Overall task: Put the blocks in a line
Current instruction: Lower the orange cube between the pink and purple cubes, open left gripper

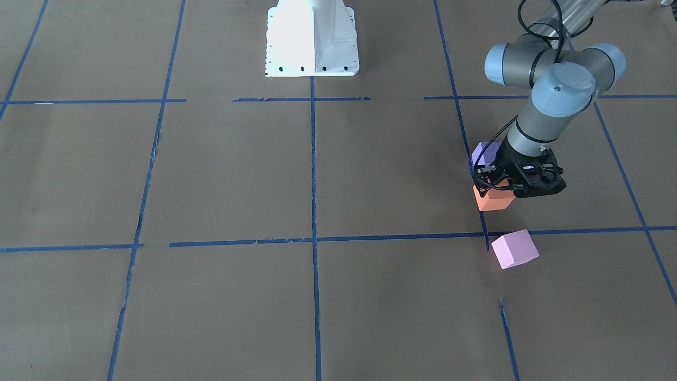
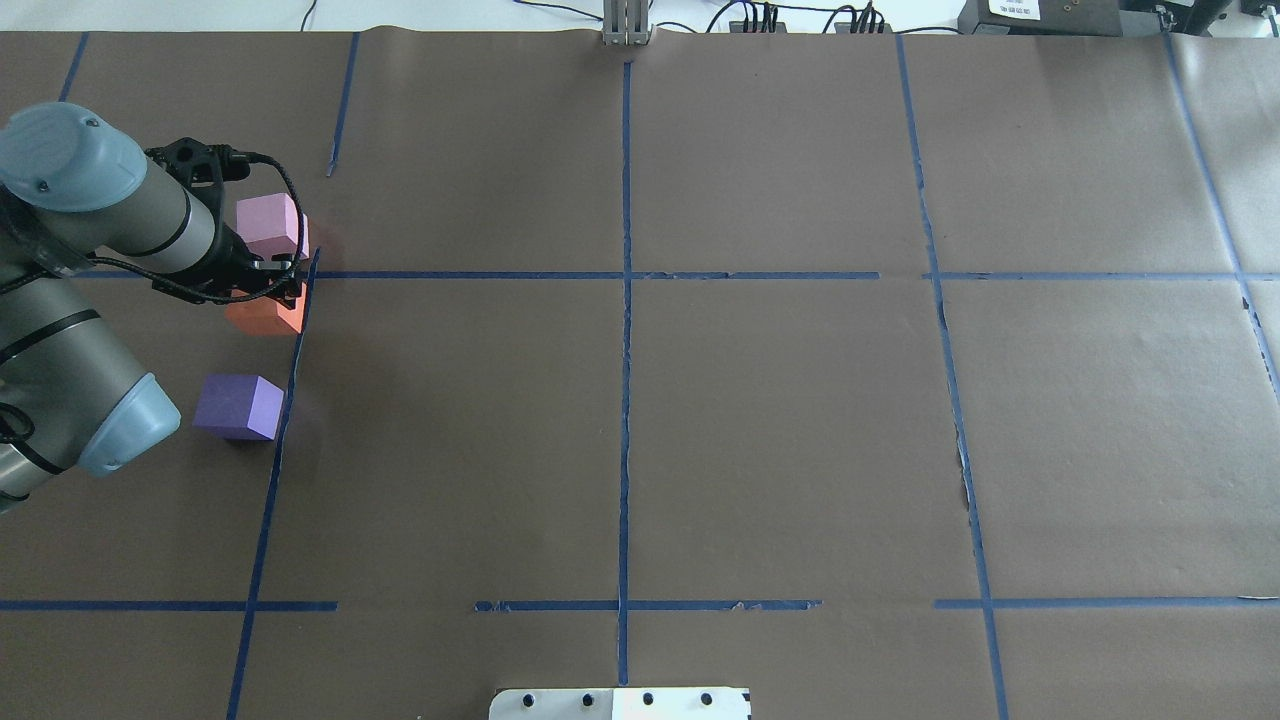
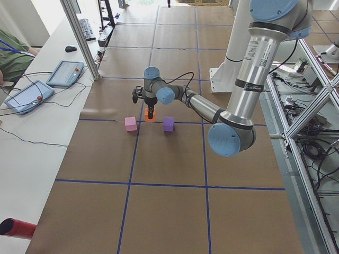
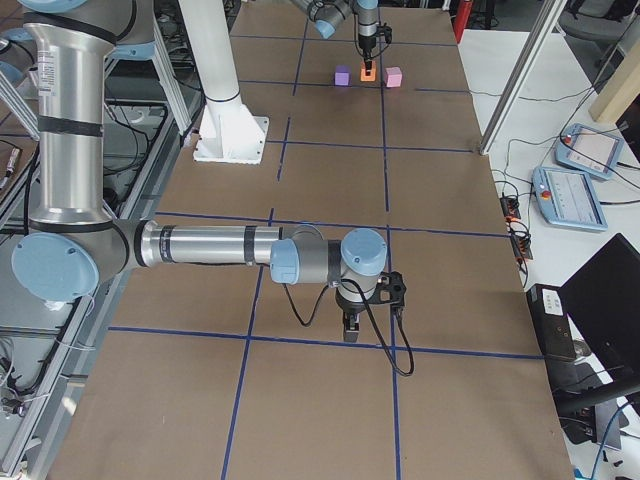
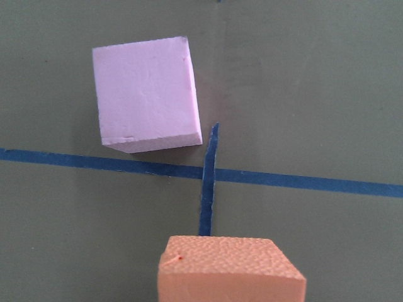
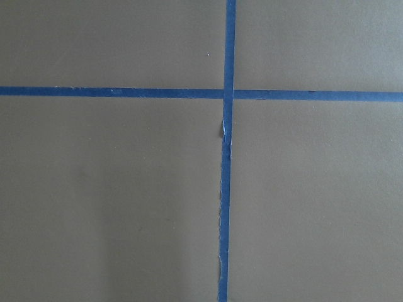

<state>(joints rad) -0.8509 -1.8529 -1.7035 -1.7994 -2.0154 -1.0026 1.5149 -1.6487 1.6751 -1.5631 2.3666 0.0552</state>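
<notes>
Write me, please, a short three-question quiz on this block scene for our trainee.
1. True or false: the orange block lies between the purple block and the pink block.
2. Whose pincer is at the orange block? A) the left arm's B) the right arm's C) neither arm's
3. How many blocks show in the left wrist view?
Key: 1 true; 2 A; 3 two.
</notes>
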